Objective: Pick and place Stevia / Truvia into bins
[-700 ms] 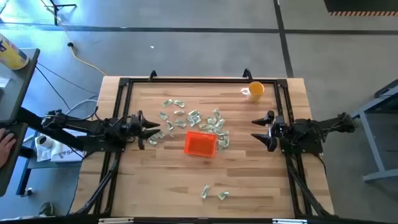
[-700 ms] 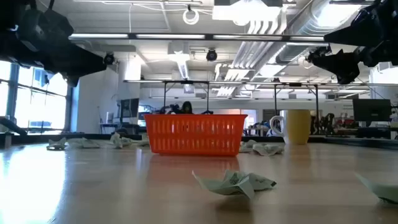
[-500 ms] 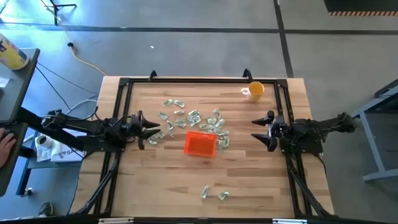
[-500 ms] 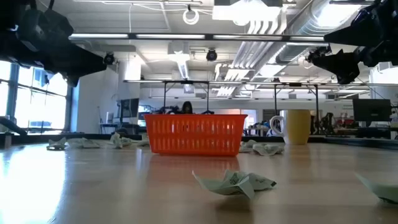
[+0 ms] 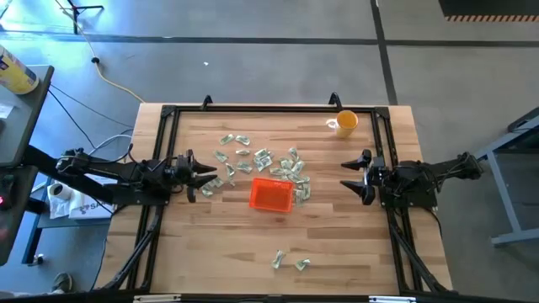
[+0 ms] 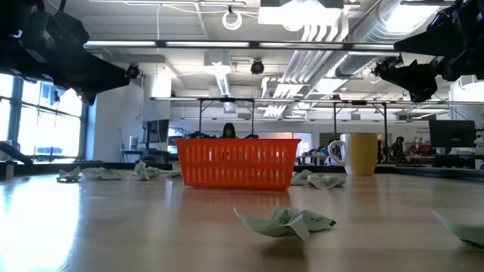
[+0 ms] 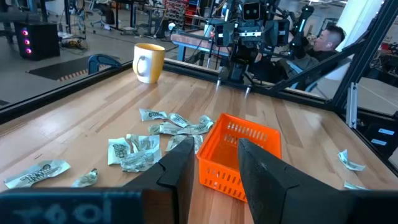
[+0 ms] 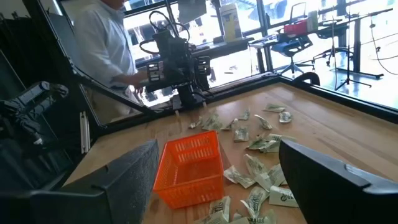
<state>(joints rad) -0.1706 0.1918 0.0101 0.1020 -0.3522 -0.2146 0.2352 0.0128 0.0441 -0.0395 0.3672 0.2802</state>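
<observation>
The orange bin [image 5: 270, 195] stands on its base at the table's middle; it also shows in the low view [image 6: 236, 162]. Many pale green sachets [image 5: 257, 162] lie flat on the wood, far and right of the bin, and some lie near the front edge [image 5: 290, 263]. My left gripper [image 5: 210, 178] hovers left of the bin, open by a narrow gap and empty; its wrist view [image 7: 216, 162] looks at the bin [image 7: 239, 155]. My right gripper [image 5: 345, 177] hovers right of the bin, open wide and empty, facing the bin [image 8: 189, 165] and sachets [image 8: 255, 168].
A yellow cup [image 5: 346, 123] stands at the far right of the table. A black metal frame [image 5: 168, 114] runs round the table's edges. A person in a white shirt [image 8: 106, 37] stands beyond the table's left side; another person [image 7: 326, 40] sits beyond its right side.
Both arms and the sachets have kept still. A person's hand off the table's left side has gone out of the high view.
</observation>
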